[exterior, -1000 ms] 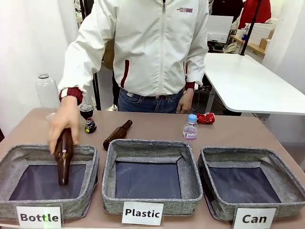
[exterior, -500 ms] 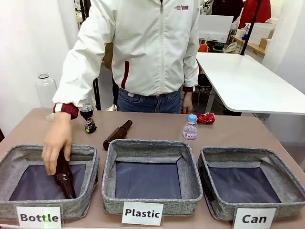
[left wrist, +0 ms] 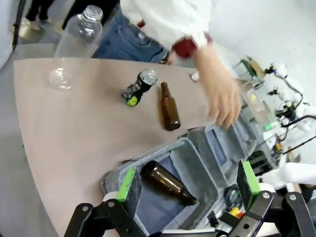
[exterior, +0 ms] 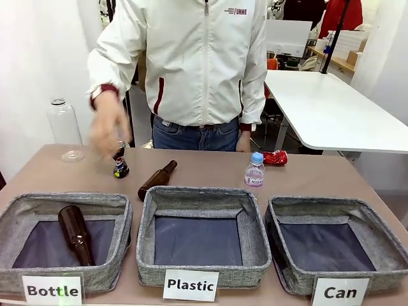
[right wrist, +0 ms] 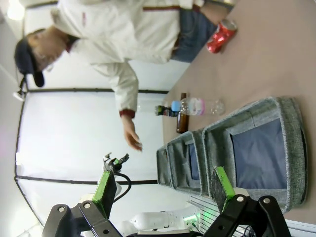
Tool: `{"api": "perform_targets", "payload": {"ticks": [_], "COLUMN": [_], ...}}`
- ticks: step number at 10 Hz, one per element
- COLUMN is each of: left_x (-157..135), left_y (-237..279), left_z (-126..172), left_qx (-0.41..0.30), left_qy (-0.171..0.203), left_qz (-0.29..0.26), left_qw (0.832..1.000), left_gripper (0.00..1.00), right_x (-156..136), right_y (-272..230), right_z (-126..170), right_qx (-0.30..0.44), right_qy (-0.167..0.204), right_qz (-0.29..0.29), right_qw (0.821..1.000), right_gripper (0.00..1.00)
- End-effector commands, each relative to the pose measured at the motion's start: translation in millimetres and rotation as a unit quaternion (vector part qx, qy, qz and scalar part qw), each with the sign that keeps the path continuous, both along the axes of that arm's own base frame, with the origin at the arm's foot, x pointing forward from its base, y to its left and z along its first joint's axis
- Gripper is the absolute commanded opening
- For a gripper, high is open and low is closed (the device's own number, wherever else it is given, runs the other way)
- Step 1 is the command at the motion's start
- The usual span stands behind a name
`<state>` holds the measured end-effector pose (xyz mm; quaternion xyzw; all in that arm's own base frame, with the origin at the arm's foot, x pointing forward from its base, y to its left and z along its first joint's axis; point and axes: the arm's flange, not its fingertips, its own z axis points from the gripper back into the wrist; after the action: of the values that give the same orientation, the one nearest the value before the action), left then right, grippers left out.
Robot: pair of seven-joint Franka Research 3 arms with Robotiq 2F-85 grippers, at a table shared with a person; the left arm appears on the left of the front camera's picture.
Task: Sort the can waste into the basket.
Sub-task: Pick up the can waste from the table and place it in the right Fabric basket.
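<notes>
On the brown worktop (exterior: 319, 182), three low, square baskets of grey woven fabric stand in a row along the near edge. Each has a dark, flat inner bottom and a white card in front.

- The Can basket (exterior: 331, 203) is at the right end, behind the "Can" card (exterior: 340, 292). Both cans are outside it.
- The red can (exterior: 275, 157), shiny and crumpled, lies at the far edge near a small clear plastic bottle (exterior: 254, 170) with a blue cap.
- The dark can (exterior: 120, 167), blue-black with yellow-green marks and a silver end, stands at the far left.
- The person's hand (exterior: 107, 131), blurred, is raised well clear of the dark can.
- One brown glass bottle (exterior: 157, 179) lies on its side just behind the Plastic basket (exterior: 201, 192).
- A second brown bottle (exterior: 75, 234) lies inside the Bottle basket (exterior: 64, 204).

The left end effector (left wrist: 187, 180) is short of the Bottle basket, jaws spread wide and holding nothing. The right end effector (right wrist: 163, 188) is likewise fully spread and holding nothing.
</notes>
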<state>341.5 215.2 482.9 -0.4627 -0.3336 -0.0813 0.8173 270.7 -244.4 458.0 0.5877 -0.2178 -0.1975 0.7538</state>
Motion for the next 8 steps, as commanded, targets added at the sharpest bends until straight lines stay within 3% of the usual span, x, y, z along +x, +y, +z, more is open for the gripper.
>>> {"api": "perform_targets", "payload": {"ticks": [1, 2, 3, 4, 5, 8], "left_x": [3.9, 11.5, 18.3, 22.5, 28.1, 57.4], "left_y": [-36.2, -61.0, -83.8, -102.9, -122.3, -187.9], "left_z": [-10.1, -23.7, -38.0, -49.1, -59.1, -83.7], "left_qx": [0.049, 0.068, 0.105, 0.132, 0.167, 0.222], "left_qy": [0.019, 0.034, 0.032, 0.029, 0.015, -0.024], "left_qz": [-0.014, -0.013, 0.027, 0.027, 0.052, 0.051], "left_qw": [0.999, 0.997, 0.994, 0.990, 0.984, 0.973], "left_gripper": [1.00, 1.00, 1.00, 1.00, 1.00, 1.00], "right_x": [1.1, 1.1, 1.1, 1.1, 1.1, 1.1], "right_y": [-0.1, -0.1, -0.1, -0.1, -0.1, -0.1], "right_z": [5.7, 5.7, 5.7, 5.7, 5.7, 5.7], "right_qx": [0.013, 0.013, 0.013, 0.013, 0.013, 0.013], "right_qy": [0.000, 0.000, 0.000, 0.000, 0.000, 0.000], "right_qz": [-0.006, -0.006, -0.006, -0.006, -0.006, -0.006], "right_qw": [1.000, 1.000, 1.000, 1.000, 1.000, 1.000], "right_gripper": [1.00, 1.00, 1.00, 1.00, 1.00, 1.00]}}
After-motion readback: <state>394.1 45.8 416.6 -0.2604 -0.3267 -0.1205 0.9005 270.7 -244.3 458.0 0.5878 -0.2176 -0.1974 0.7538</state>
